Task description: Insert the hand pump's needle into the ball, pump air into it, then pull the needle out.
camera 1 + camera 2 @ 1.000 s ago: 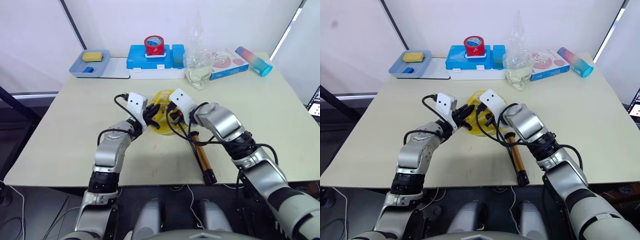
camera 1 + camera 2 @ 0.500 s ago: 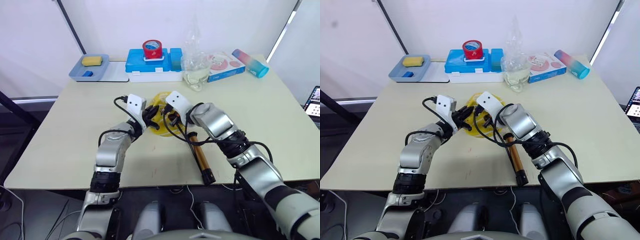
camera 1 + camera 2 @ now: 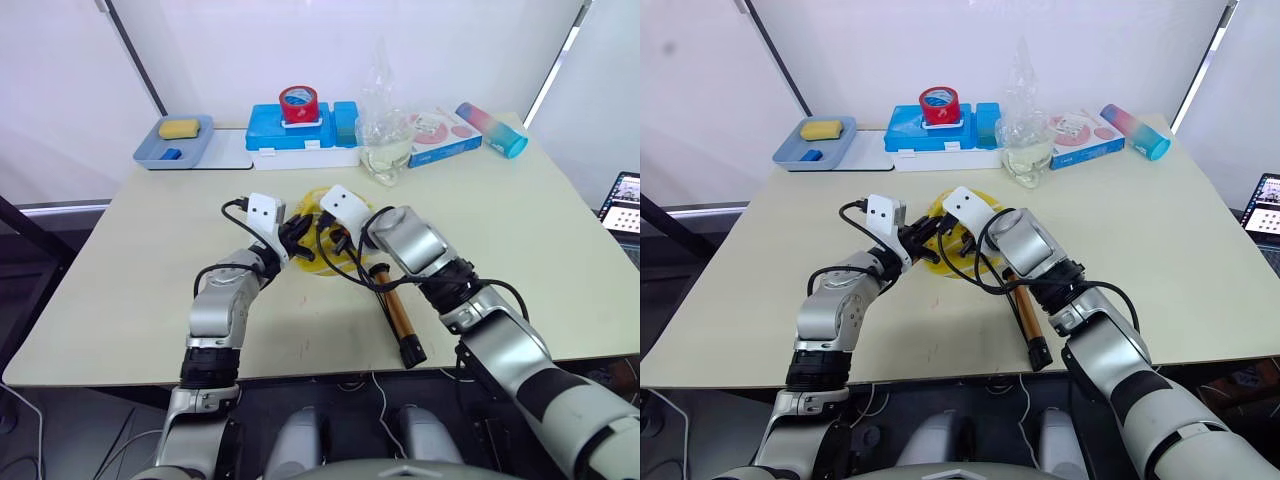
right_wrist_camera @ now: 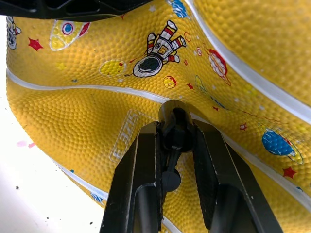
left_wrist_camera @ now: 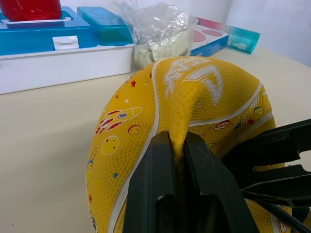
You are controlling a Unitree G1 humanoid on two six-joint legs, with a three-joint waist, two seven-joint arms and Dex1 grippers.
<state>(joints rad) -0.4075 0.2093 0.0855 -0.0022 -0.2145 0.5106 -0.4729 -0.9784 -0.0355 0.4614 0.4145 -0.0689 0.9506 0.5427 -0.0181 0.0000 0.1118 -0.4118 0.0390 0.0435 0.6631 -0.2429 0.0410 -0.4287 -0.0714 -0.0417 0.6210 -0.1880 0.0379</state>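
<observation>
Ball (image 5: 194,102): yellow, white seams, printed rockets and stars, visibly dented; sits on the table (image 3: 130,290) in front of the blue box (image 3: 300,135) that carries the red tape roll (image 3: 298,100).

Left gripper (image 5: 179,145): at the ball's left side, both fingers pressed together on a raised fold of the ball's skin; the yellow rubber is squeezed thin between them.

Right gripper (image 4: 176,133): at the ball's right side, fingers clamped on the black fitting of the needle (image 4: 175,127). The fitting's tip meets the ball's surface at a round spot on a white seam line, just below the printed astronaut mark. The metal pin itself cannot be made out.

Hand pump (image 3: 398,310): gold-bronze barrel lying flat on the table, nearer the table's front edge than the ball, black end cap toward that edge. Its black hose (image 3: 350,272) loops up from the barrel to the right gripper.

Behind the ball: a clear plastic bag (image 3: 385,140) and a pink-and-blue box (image 3: 440,130) beside the blue box; a grey-blue tray (image 3: 175,145) on its other side.
</observation>
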